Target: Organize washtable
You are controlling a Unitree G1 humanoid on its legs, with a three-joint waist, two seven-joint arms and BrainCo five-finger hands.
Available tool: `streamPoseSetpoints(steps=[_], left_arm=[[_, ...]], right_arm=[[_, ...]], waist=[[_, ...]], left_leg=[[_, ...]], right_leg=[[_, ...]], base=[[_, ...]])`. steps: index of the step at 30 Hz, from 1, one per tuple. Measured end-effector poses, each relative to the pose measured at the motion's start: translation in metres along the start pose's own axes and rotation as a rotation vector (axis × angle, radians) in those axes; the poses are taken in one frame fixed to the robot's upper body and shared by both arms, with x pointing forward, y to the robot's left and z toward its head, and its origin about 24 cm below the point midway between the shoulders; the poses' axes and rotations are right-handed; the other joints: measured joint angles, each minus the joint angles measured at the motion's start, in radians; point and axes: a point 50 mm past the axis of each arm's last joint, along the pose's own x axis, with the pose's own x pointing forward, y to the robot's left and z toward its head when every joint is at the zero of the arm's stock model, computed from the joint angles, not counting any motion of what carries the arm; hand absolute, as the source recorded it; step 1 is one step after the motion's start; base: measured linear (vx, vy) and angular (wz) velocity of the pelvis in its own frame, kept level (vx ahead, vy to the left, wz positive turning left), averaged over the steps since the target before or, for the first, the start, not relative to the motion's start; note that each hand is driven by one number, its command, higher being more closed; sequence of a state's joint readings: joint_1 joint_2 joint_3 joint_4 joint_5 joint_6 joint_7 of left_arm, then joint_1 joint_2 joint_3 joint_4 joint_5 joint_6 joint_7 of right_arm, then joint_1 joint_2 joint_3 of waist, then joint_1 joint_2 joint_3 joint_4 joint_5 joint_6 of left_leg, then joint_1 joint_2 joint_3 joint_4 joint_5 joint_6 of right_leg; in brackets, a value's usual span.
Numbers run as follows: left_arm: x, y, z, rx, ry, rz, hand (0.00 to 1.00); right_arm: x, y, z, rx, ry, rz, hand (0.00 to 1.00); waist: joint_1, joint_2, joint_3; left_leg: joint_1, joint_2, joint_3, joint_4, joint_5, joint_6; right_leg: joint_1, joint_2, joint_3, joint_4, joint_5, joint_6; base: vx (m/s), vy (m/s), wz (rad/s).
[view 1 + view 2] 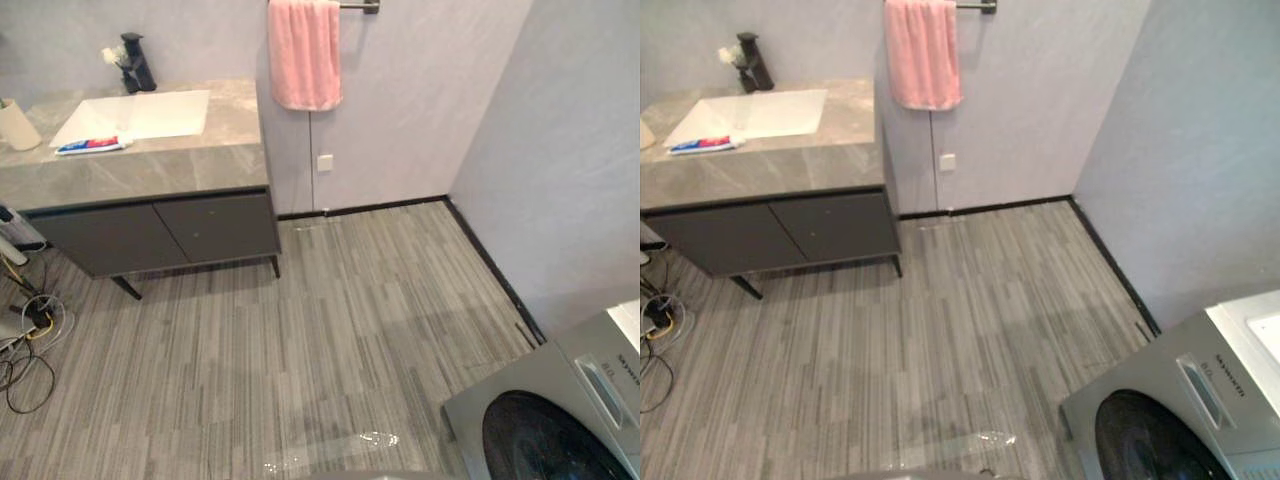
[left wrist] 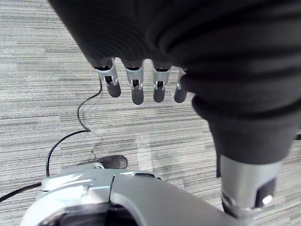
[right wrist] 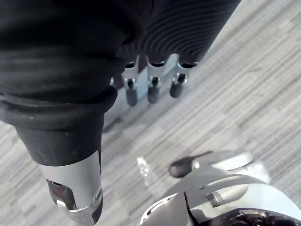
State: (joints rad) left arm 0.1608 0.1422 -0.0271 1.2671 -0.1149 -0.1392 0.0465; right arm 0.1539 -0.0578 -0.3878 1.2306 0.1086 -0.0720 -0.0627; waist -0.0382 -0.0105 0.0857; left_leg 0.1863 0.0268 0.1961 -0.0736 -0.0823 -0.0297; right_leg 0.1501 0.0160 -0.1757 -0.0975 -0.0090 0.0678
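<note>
The washtable [image 1: 170, 165] is a grey stone counter on a dark cabinet, at the far left against the wall. Set into it is a white sink [image 1: 140, 113] with a black faucet [image 1: 135, 63] behind. A blue, red and white toothpaste tube [image 1: 92, 146] lies flat at the sink's front edge. A cream cup [image 1: 17, 125] stands at the counter's left end. My left hand [image 2: 136, 87] hangs over the floor with straight fingers and nothing in it. My right hand [image 3: 152, 89] hangs the same way, also holding nothing. Both are well away from the counter.
A pink towel [image 1: 305, 55] hangs from a wall bar to the right of the counter. A grey washing machine [image 1: 560, 410] stands at the lower right. Cords and a plug strip [image 1: 35, 315] lie on the floor left of the cabinet. Striped grey floor [image 1: 350, 320] stretches between.
</note>
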Motion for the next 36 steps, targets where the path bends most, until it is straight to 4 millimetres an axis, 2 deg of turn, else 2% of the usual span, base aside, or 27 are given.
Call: streamPoseSetpoints(steps=[6, 16, 36], left_arm=[[0.0, 0.0, 0.0, 0.001, 0.0, 0.001, 0.0], [0.001, 0.008, 0.003, 0.009, -0.011, 0.016, 0.0], [0.001, 0.008, 0.003, 0.008, -0.01, 0.017, 0.0]], right_arm=[[0.0, 0.0, 0.0, 0.0, 0.0, 0.001, 0.0], [0.0, 0.011, 0.001, 0.006, -0.001, 0.025, 0.0], [0.0, 0.011, 0.001, 0.007, -0.002, 0.025, 0.0]], waist=[[-0.001, -0.003, 0.001], [-0.001, -0.029, 0.017], [-0.001, -0.017, 0.024]], left_leg=[[0.003, -0.002, 0.0, -0.016, 0.004, -0.005], [0.003, -0.004, 0.0, -0.017, 0.004, -0.005], [0.002, -0.01, 0.0, -0.017, 0.004, -0.005]], right_leg=[[-0.001, 0.0, -0.015, 0.0, 0.001, -0.001], [-0.001, -0.002, -0.016, 0.0, 0.001, -0.002], [-0.002, -0.007, -0.016, 0.0, 0.001, -0.002]], base=[[-0.01, -0.013, 0.0], [-0.03, -0.026, 0.0], [-0.02, -0.02, 0.0]])
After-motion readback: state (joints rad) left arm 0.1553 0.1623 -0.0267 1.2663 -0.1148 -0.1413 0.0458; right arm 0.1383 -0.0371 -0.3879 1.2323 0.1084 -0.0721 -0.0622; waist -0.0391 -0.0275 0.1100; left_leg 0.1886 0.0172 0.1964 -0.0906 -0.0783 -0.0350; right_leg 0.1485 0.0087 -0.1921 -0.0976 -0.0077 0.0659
